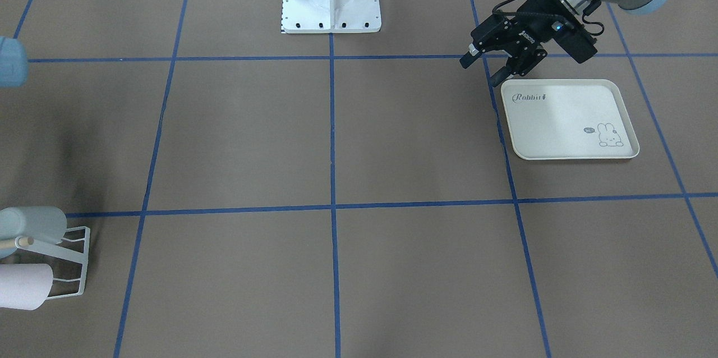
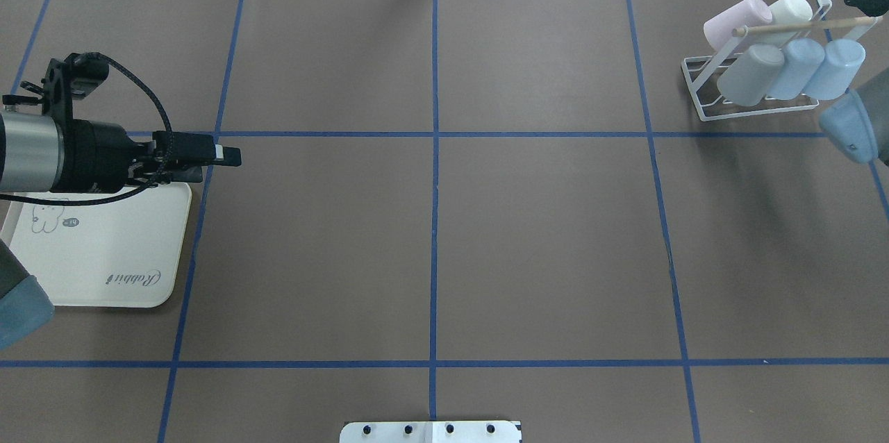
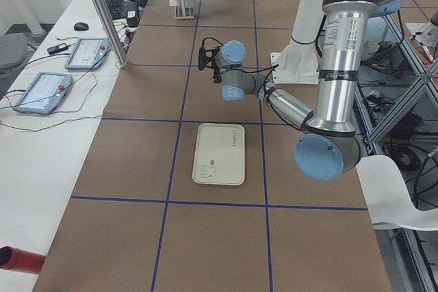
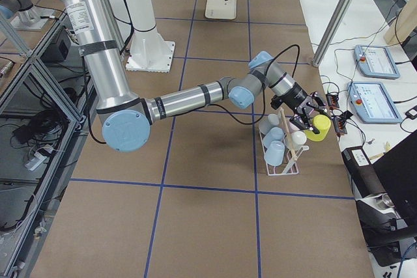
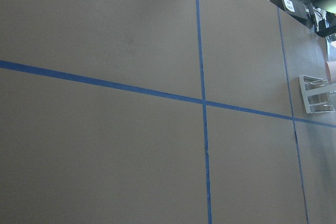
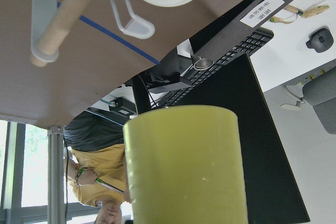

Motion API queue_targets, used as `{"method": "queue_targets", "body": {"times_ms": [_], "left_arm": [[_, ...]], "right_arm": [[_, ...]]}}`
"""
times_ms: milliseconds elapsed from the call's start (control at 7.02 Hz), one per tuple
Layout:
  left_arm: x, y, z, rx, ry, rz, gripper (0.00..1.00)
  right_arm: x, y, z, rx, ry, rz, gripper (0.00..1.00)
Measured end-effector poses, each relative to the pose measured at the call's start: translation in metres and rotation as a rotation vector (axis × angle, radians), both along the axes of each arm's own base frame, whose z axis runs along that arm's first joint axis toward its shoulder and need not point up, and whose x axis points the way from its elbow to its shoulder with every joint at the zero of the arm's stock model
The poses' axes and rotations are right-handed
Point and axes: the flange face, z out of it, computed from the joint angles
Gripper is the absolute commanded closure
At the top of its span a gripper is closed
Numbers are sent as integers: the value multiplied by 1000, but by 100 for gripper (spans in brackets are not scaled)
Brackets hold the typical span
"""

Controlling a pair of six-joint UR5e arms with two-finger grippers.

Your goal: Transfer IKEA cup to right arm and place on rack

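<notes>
Cup (image 6: 184, 166), yellow, is clamped in the right gripper (image 4: 311, 120) and held in the air just beside the rack (image 2: 701, 92), on the rack's side away from the robot and clear of its wire prongs. The wrist view shows the cup close up, rim facing away from the lens.

The brown worktop (image 2: 430, 241) is marked into squares by blue tape. The right arm (image 4: 189, 99) reaches low across it to the far right corner, where the rack stands. The left arm (image 3: 328, 66) bends down on the opposite side of the worktop.

A cream tray (image 1: 566, 122) printed with a rabbit lies flat on the robot's left. The left gripper (image 1: 481, 72) hangs above the worktop at one corner of the tray, its jaws apart and holding nothing.

The white rack carries five other cups (image 2: 753, 71), tilted on the prongs: pink and white in one row, grey and two blue in the other. A wooden peg (image 2: 799, 26) runs across the top of the rack above them.
</notes>
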Motion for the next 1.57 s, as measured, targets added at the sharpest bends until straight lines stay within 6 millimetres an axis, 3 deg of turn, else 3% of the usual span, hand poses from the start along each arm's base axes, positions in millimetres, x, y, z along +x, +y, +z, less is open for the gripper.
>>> {"method": "queue_targets", "body": {"times_ms": [285,712,1566], "left_arm": [[0,0,0,0,0,0,0],[0,0,-2,2,5,-1,0],[-1,1,-4,4,11,0,0]], "right_arm": [[-14,0,9,-4,-3,-27,100],[-25,-8,49,14,-25,-59,100],[-37,-3,75,0,72,-100,100]]}}
